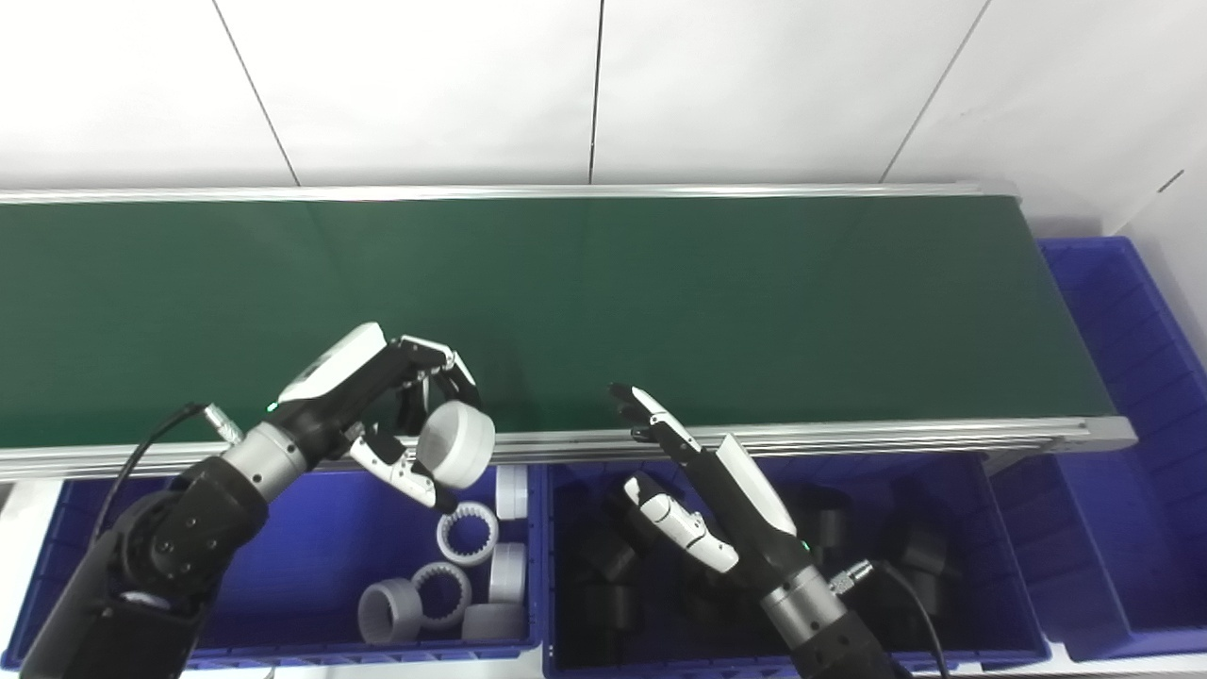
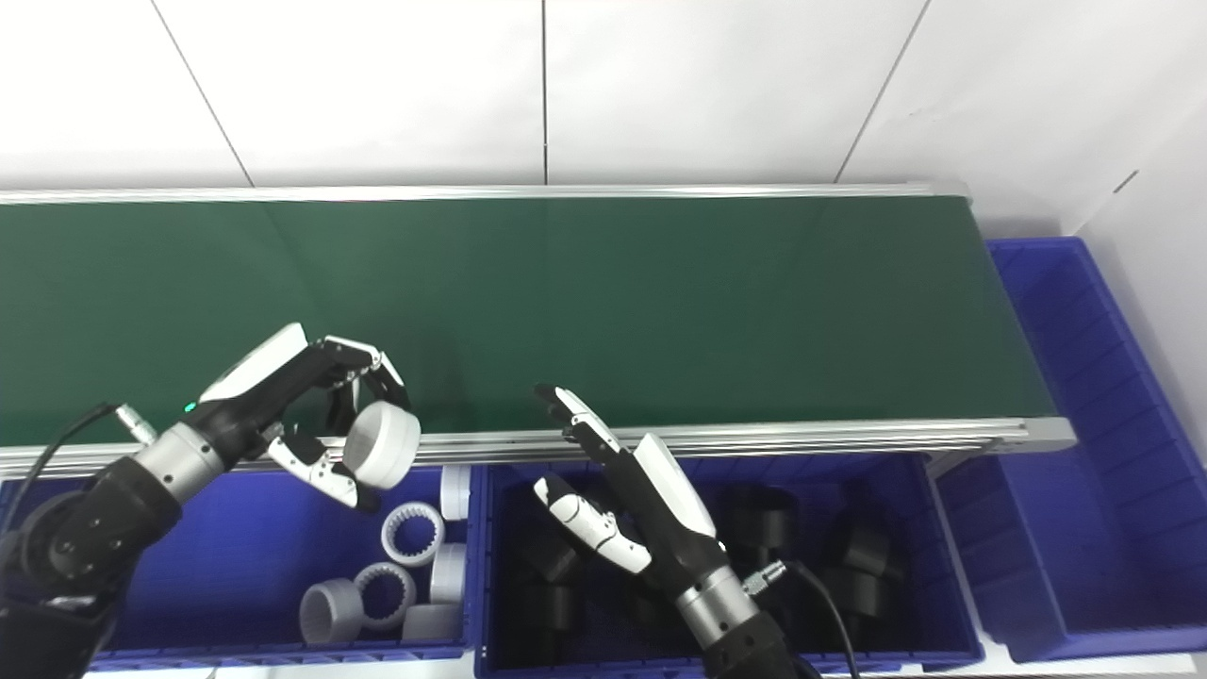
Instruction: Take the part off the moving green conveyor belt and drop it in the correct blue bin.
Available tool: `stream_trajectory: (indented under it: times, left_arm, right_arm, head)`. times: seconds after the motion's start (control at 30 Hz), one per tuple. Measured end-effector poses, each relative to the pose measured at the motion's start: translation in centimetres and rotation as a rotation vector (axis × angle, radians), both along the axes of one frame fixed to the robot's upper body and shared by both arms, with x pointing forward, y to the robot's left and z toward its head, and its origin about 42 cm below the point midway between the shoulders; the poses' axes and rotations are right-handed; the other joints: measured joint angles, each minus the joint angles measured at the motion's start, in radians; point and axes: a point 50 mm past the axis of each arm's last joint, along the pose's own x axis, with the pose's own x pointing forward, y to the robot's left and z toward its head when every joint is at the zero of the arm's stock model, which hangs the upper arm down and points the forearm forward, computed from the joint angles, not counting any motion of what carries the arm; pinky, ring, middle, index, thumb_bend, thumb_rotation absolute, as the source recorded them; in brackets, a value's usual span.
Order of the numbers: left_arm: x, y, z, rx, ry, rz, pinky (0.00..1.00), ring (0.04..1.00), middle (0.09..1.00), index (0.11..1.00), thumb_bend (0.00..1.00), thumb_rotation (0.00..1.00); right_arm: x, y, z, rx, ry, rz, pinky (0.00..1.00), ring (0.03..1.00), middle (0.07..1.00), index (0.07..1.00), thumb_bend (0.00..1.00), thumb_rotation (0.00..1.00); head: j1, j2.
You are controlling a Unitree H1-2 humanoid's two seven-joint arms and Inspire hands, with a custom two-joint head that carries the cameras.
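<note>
Left robot hand [image 1: 396, 415] grips white ring [image 1: 457, 443] — above part-filled blue bin [image 1: 311, 566].

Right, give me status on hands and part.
Left hand shut on white ring, above left bin. Right hand open, idle over middle bin. Nothing blocking the drop.

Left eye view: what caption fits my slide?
Left hand holds white ring part above blue bin; right hand open.

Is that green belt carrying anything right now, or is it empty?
Empty as far as the pictures show: the green belt is bare. The one white ring off it sits in the left hand, above the bin.
</note>
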Motion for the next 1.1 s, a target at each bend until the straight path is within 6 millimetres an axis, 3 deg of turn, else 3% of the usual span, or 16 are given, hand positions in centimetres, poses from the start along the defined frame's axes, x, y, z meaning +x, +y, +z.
stream_trajectory:
  times: [0.3, 0.47, 0.67, 0.73, 0.77, 0.8, 0.87, 0.9, 1.0, 1.03, 1.1]
  left_arm:
    - [-4.1, 0.5, -0.4, -0.021, 0.069, -0.012, 0.22, 0.236, 0.473, 0.232, 0.54, 0.0]
    - [-5.1, 0.6, -1.3, 0.033, 0.096, -0.021, 0.22, 0.246, 0.473, 0.259, 0.54, 0.0]
    - [-5.2, 0.4, -3.8, 0.112, 0.146, -0.028, 0.21, 0.254, 0.473, 0.3, 0.54, 0.0]
    - [-5.0, 0.4, -4.4, 0.142, 0.157, -0.033, 0.23, 0.295, 0.428, 0.463, 0.53, 0.0]
    - [-4.9, 0.3, -4.6, 0.156, 0.161, -0.04, 0.25, 0.336, 0.466, 0.644, 0.55, 0.0]
    - [-4.8, 0.2, -4.7, 0.168, 0.164, -0.048, 0.27, 0.365, 0.518, 0.71, 0.74, 0.07]
    - [-4.4, 0.2, -5.1, 0.181, 0.176, -0.053, 0.3, 0.398, 0.57, 0.742, 0.85, 0.12]
    - [-4.3, 0.3, -5.2, 0.189, 0.179, -0.052, 0.37, 0.482, 0.636, 0.764, 0.88, 0.16]
    - [-4.1, 0.7, -5.7, 0.202, 0.192, -0.044, 0.6, 0.725, 0.778, 0.807, 0.88, 0.24]
    - [-4.0, 0.7, -5.8, 0.203, 0.193, -0.042, 0.67, 0.775, 0.811, 0.822, 0.86, 0.27]
    - [-4.0, 0.7, -5.9, 0.209, 0.19, -0.046, 0.7, 0.792, 0.823, 0.829, 0.84, 0.29]
  right_arm:
    - [0.1, 0.0, 0.0, 0.006, 0.002, 0.0, 0.84, 0.914, 0.965, 0.953, 0.43, 0.99]
    - [0.4, 0.1, 0.2, 0.017, -0.004, 0.003, 0.83, 0.911, 0.967, 0.953, 0.44, 0.99]
    - [0.5, 0.2, 0.3, 0.021, -0.009, 0.007, 0.85, 0.92, 0.965, 0.951, 0.42, 0.98]
    - [0.5, 0.2, 0.3, 0.021, -0.008, 0.006, 0.84, 0.911, 0.966, 0.952, 0.42, 0.98]
    - [0.5, 0.2, 0.3, 0.02, -0.008, 0.006, 0.85, 0.92, 0.966, 0.953, 0.42, 0.99]
    - [0.5, 0.2, 0.3, 0.02, -0.008, 0.006, 0.86, 0.926, 0.966, 0.953, 0.42, 0.99]
    - [0.5, 0.2, 0.3, 0.019, -0.008, 0.006, 0.86, 0.929, 0.966, 0.954, 0.42, 0.99]
    - [0.5, 0.2, 0.3, 0.017, -0.008, 0.005, 0.87, 0.93, 0.964, 0.952, 0.42, 0.99]
    - [0.5, 0.1, 0.3, 0.015, -0.008, 0.005, 0.86, 0.927, 0.965, 0.954, 0.41, 0.99]
    - [0.5, 0.1, 0.4, 0.015, -0.008, 0.004, 0.86, 0.925, 0.966, 0.954, 0.41, 0.99]
    - [0.5, 0.1, 0.4, 0.015, -0.007, 0.003, 0.86, 0.925, 0.966, 0.955, 0.41, 0.99]
  head:
    - [0.018, 0.003]
    - [0.012, 0.002]
    - [0.003, 0.0]
    - [0.002, -0.002]
    - [0.0, -0.002]
    - [0.0, -0.002]
    - [-0.002, 0.0]
    - [-0.002, 0.0]
    - [-0.002, 0.0]
    - [-0.002, 0.0]
    - [-0.002, -0.002]
